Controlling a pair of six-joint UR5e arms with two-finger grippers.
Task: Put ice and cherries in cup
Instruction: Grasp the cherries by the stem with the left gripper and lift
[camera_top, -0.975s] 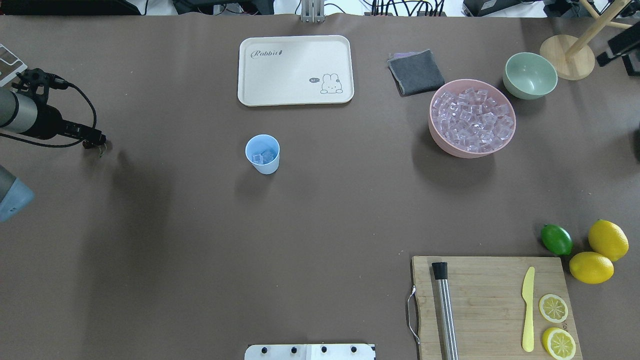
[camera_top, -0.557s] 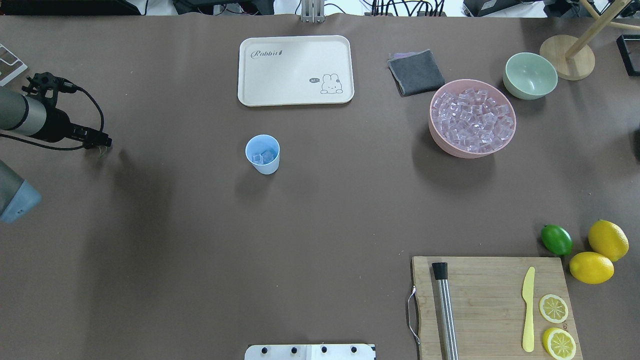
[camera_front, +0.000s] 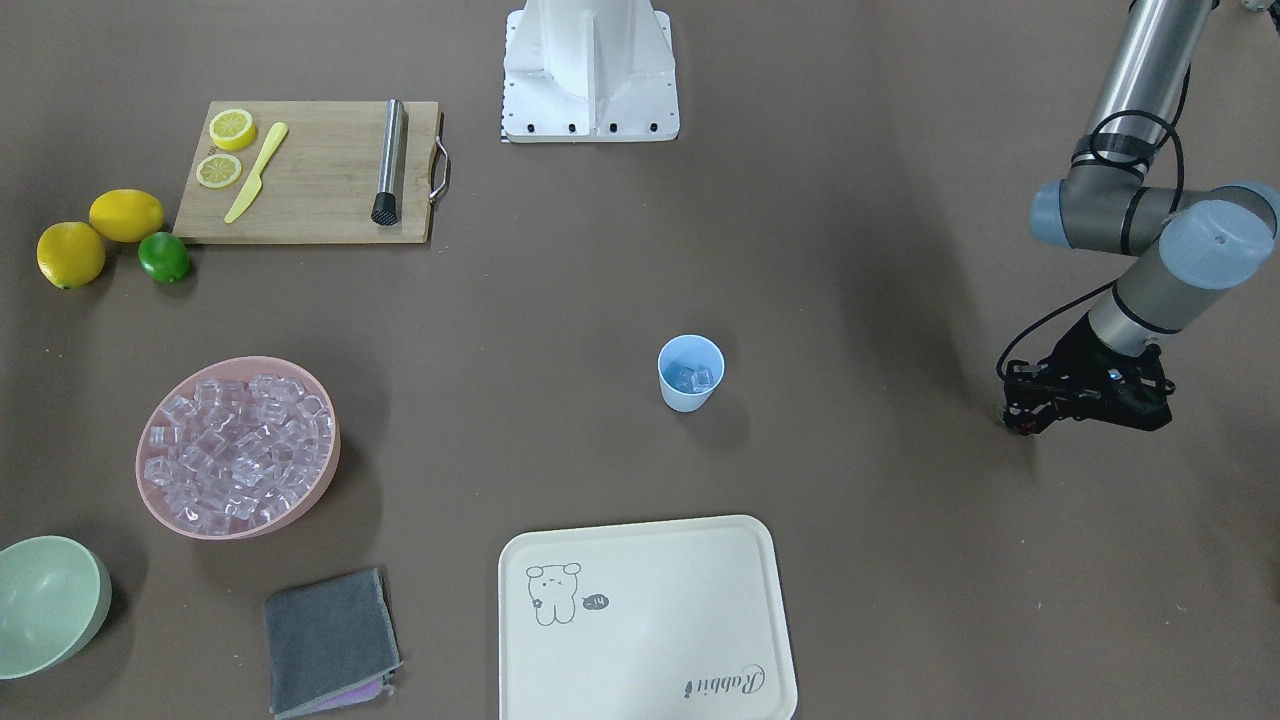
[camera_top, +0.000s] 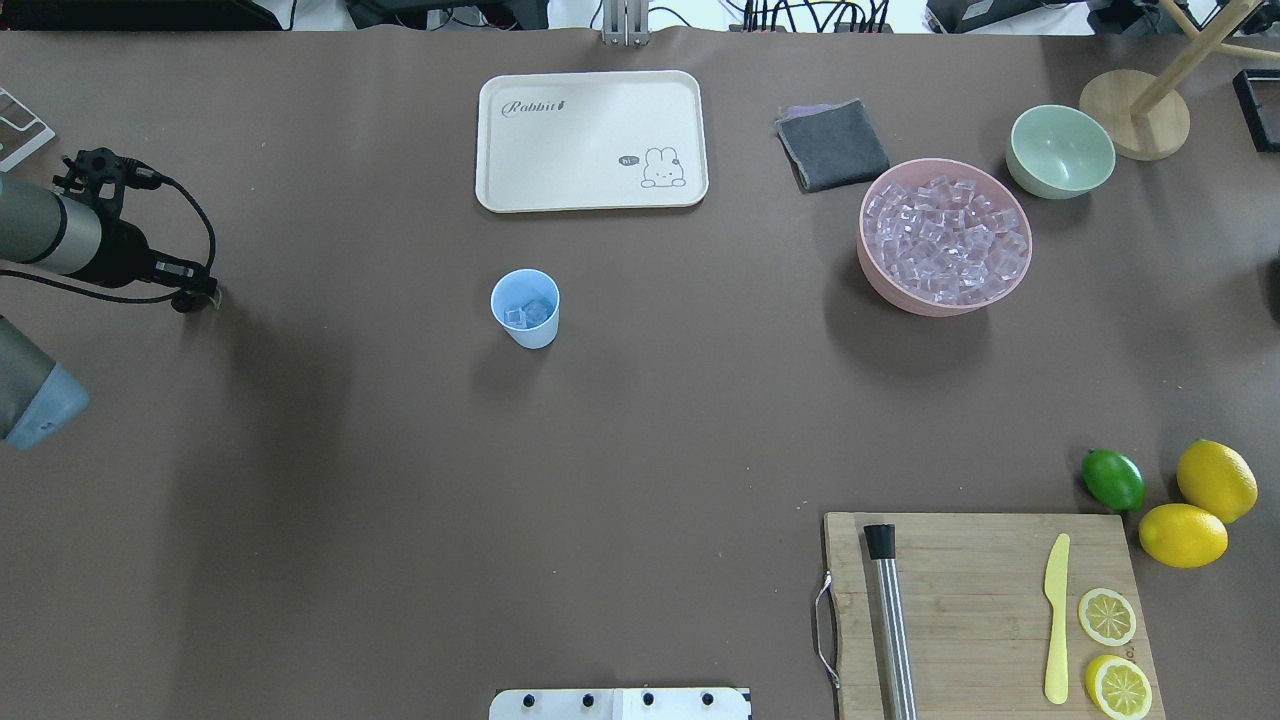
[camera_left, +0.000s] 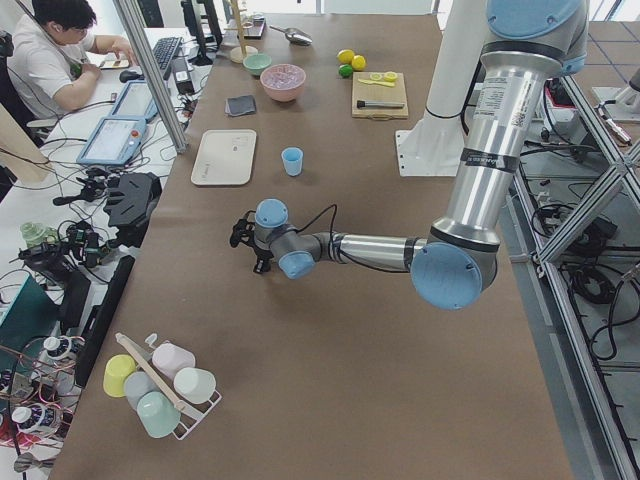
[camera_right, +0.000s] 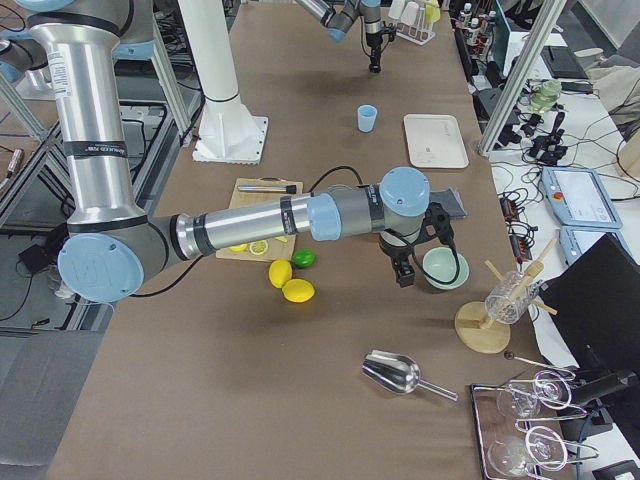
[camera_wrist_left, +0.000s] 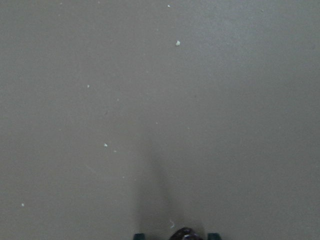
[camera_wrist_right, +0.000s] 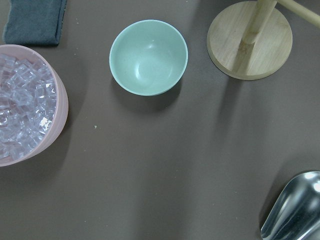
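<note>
Ice (camera_top: 520, 316) in cup (camera_top: 534, 336), left hand (camera_top: 190, 297) over table (camera_top: 400, 450), right hand (camera_right: 405, 277) by green bowl (camera_right: 446, 268); cannot tell either grip

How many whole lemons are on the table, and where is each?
2. One lemon lies just right of the lime. The other lemon sits beside it, nearer the robot, at the cutting board's far right corner. None seems hidden.

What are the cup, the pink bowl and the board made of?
Cup: likely plastic, matte pale blue, with a thin, even wall.
Pink bowl: probably plastic or melamine, smooth with a soft sheen.
Board: wood or bamboo, showing glued strips and grain.
</note>
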